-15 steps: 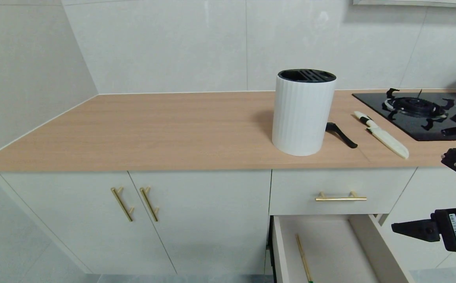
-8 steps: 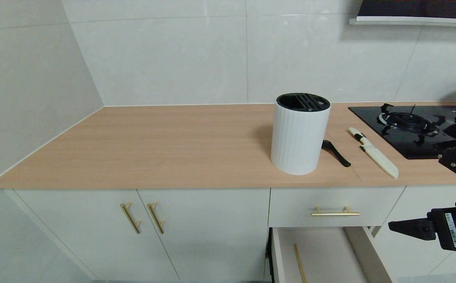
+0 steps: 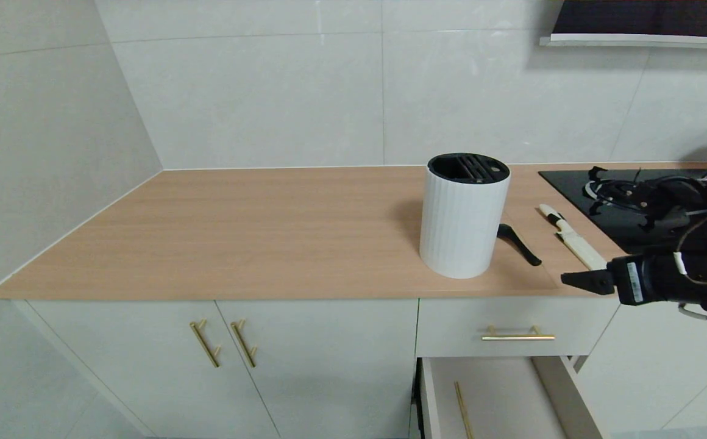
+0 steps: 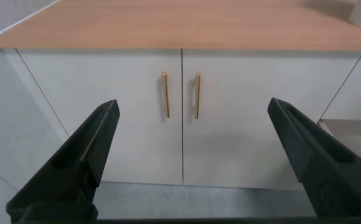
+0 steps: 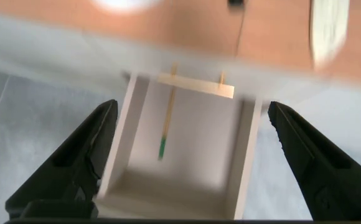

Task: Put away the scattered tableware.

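- The right pincer (image 5: 191, 111) has its two black fingers (image 5: 81, 165) spread wide apart and holds nothing.
- It hangs in front of the countertop (image 3: 268, 231), at about the level of the front edge.
- The cream knife (image 3: 570, 238) lies flat on the countertop just beyond this pincer, with its blade tip hidden behind the pincer's body.
- A black-handled utensil (image 3: 521, 245) lies farther off to the pincer's left, partly hidden behind the white ribbed knife holder (image 3: 463, 225), which stands upright.
- Below the right pincer, the lower drawer (image 3: 506, 396) is pulled out, and a thin pair of chopsticks (image 3: 463, 408) lies lengthwise on its floor.
- The black gas hob (image 3: 609, 189) sits beyond the pincer, past the knife.
- The left pincer (image 4: 193, 106) is also spread wide with nothing between its fingers.
- Straight ahead of it are two pale cabinet doors (image 4: 243, 130) with upright gold handles (image 4: 165, 94) side by side.
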